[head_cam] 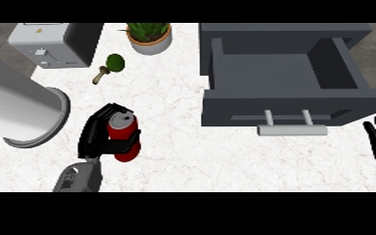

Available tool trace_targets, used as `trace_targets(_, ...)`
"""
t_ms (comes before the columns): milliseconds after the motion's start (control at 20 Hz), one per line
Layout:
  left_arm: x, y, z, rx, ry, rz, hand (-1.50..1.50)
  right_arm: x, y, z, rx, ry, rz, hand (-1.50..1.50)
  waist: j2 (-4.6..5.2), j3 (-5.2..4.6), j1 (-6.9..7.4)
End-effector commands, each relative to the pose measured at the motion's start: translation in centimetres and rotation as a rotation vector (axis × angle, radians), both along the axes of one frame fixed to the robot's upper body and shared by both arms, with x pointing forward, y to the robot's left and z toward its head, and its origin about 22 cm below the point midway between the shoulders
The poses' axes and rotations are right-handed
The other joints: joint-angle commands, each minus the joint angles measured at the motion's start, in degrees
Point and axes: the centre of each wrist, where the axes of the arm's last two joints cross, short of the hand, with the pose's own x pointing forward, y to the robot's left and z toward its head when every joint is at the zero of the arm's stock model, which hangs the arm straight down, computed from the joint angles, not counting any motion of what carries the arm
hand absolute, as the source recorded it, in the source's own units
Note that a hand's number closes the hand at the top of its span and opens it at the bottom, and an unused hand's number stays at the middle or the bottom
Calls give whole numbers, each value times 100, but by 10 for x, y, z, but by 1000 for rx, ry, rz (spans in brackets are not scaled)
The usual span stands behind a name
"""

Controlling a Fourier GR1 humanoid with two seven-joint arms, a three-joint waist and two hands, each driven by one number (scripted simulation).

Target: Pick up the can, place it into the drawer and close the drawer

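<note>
Curling round a red can (121, 126), the left hand (91, 135) clamps it on the white counter (206, 154), well left of the open grey drawer (242, 107). Only a sliver of the right hand (369, 138) shows at the right edge, near the drawer's front, and I cannot tell whether it is open or closed. A potted plant (149, 37) and a grey appliance (47, 45) stand at the far side.

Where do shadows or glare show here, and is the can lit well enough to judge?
Head view: even light on the white counter, no hard shadows; a bright sheen runs along the grey cylinder at left; the red can shows its colour plainly, though the left robot hand curled round it hides part.
</note>
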Motion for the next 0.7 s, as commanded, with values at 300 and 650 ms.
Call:
trace_targets(300,32,11,54,-23,-90,96,150,-5,13,-2,6,5,0,-150,-5,1,5)
trace_targets(650,59,-37,109,31,-120,9,150,-10,-1,7,14,-3,-21,-150,-5,1,-26)
